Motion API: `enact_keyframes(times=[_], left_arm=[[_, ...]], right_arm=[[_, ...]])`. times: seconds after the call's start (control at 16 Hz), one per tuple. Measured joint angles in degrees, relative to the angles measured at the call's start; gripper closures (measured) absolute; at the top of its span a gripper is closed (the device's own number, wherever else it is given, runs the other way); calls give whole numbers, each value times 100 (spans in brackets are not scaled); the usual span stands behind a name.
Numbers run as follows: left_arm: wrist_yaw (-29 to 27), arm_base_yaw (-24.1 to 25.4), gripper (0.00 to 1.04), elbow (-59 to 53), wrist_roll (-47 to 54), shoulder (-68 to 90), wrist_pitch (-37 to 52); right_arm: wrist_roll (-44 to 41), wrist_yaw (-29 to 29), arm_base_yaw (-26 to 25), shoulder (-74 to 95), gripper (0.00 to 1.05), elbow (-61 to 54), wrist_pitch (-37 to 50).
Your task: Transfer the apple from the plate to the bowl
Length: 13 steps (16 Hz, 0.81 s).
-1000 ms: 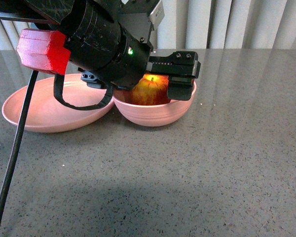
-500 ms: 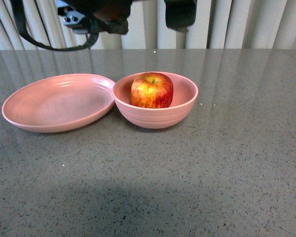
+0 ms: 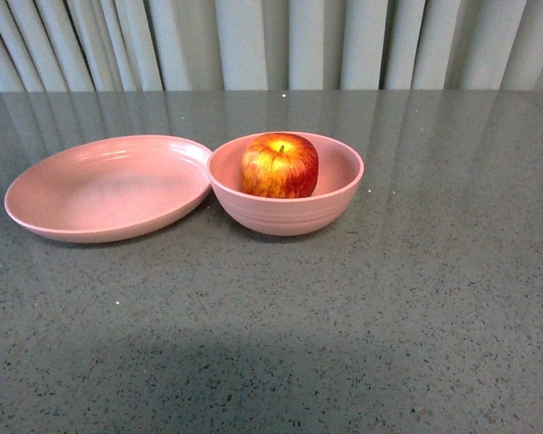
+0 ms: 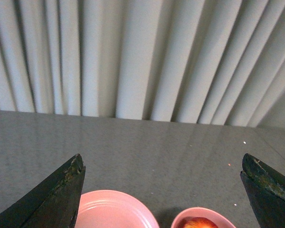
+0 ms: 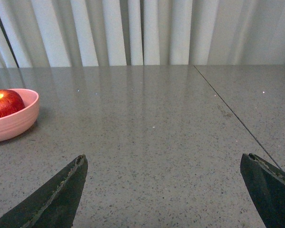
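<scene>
- Front view a second ago: left arm low over the bowl (image 3: 286, 192), blocking the back and upper part of it. Half a second ago only bits of it showed at the top edge; now neither arm appears in that view.
- Apple (image 3: 280, 165) sits upright inside the bowl at frame centre, stem up, nothing touching it. Plate (image 3: 107, 186) at centre left is bare, its rim touching or just beside the bowl's.
- Meaning: the transfer looks finished, and what remains is probably just retreat.
- Left gripper (image 4: 161, 190): fingers spread wide at the lower corners of the left wrist view, nothing between them, raised well above the table, with plate and bowl small at the bottom edge.
- Right gripper (image 5: 166, 190): fingers also wide apart and empty, low over bare table (image 5: 147, 123), with the bowl and apple at the left edge.
</scene>
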Motion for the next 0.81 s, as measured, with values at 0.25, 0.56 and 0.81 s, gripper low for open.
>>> enact_keyframes(times=[0.25, 0.56, 0.81], left_arm=[[-754, 151, 34, -1045, 713, -656, 468], [-367, 662, 88, -2973, 962, -1729, 1261], [-149, 925, 104, -3856, 968, -2339, 1427]], right_arm=[[0, 0, 0, 0, 7, 0, -2], [0, -2, 0, 0, 7, -2, 0], [0, -2, 0, 0, 7, 0, 0]])
